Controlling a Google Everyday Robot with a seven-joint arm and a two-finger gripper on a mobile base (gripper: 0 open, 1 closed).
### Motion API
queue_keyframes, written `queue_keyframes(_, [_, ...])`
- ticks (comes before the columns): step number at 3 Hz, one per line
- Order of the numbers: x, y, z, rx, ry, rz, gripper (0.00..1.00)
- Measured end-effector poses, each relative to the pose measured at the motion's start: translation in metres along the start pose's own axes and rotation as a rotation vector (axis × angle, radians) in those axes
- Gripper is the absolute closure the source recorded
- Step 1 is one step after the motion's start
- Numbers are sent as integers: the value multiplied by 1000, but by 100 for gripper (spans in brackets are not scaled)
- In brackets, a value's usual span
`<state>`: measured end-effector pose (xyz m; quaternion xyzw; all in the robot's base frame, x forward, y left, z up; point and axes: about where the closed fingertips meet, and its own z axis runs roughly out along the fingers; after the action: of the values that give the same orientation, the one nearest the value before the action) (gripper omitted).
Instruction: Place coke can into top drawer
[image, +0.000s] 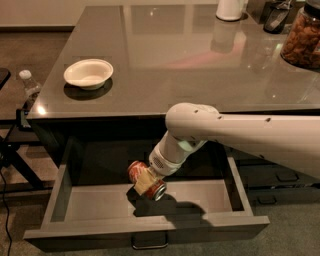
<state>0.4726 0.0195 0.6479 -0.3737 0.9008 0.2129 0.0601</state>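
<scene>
The top drawer (95, 202) is pulled open below the grey table, its pale grey floor bare at the left and its bar handle (149, 243) at the front. My gripper (145, 182) reaches down into the drawer from the white arm (235, 135) and is shut on the coke can (138, 172). The red can lies tilted on its side, its silver end (159, 191) pointing to the front right, low over the drawer floor near the middle.
A white bowl (88, 73) sits on the table top (190, 65) at the left. A white jug (230, 9) and a jar of snacks (303, 36) stand at the back right. A water bottle (30, 87) stands left of the table. Dark drawers (280, 177) lie at the right.
</scene>
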Motion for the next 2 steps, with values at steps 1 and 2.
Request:
queue_keyframes(1, [1,-5,12,19,13,9,100])
queue_keyframes(2, [3,-12,20,45,26,16,100])
